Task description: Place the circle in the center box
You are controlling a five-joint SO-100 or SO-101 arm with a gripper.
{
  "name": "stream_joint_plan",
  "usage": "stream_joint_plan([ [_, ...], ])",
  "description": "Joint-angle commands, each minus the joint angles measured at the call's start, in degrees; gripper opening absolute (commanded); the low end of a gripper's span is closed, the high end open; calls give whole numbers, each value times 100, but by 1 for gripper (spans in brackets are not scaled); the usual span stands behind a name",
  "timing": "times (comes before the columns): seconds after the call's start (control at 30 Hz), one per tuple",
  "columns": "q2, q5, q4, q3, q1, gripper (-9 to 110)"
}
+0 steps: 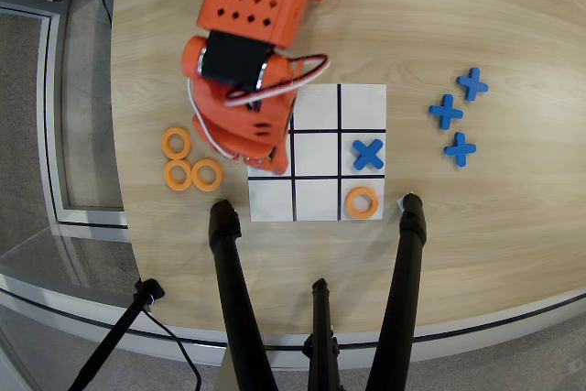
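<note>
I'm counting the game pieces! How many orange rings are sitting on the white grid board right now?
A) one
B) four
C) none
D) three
A: only one orange ring lies on the grid board, in a corner square below the blue X; the other three rings sit together on the table beside the board.
</note>
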Motion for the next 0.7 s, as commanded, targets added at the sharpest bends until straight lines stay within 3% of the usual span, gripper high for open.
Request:
stream_joint_plan([
  [0.0, -448, 26, -70, -659, 88, 24],
  [0.67, -2821, 79, -422, -2259, 712, 23],
])
